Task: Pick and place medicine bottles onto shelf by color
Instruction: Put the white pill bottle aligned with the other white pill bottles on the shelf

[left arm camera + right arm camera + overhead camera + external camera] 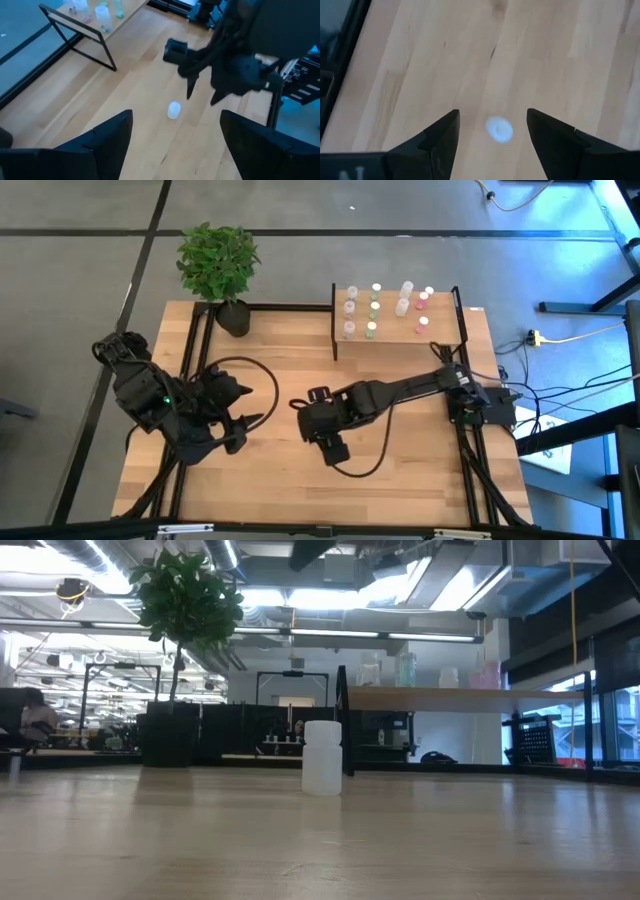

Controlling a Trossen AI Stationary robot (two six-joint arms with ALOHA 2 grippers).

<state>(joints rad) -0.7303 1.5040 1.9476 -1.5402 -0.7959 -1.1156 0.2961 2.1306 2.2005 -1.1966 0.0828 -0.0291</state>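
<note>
A small white-capped medicine bottle point(322, 757) stands upright on its base on the wooden table, near the middle. My right gripper point(492, 112) hangs open well above it, pointing steeply down, both fingers clear of the cap point(499, 129). In the high view the right gripper point(330, 445) hides this bottle. My left gripper point(175, 125) is open and holds nothing; it hangs over the table's left part point(240, 418), facing the bottle point(173, 110) and the right gripper point(202, 97). The shelf point(440, 330) at the far right bears several bottles point(375, 308) in rows.
A potted plant point(218, 265) stands at the table's far left corner. Black frame rails point(195, 360) run along the table's left, right and far sides. Bare wood point(300, 490) lies between the arms and the near edge.
</note>
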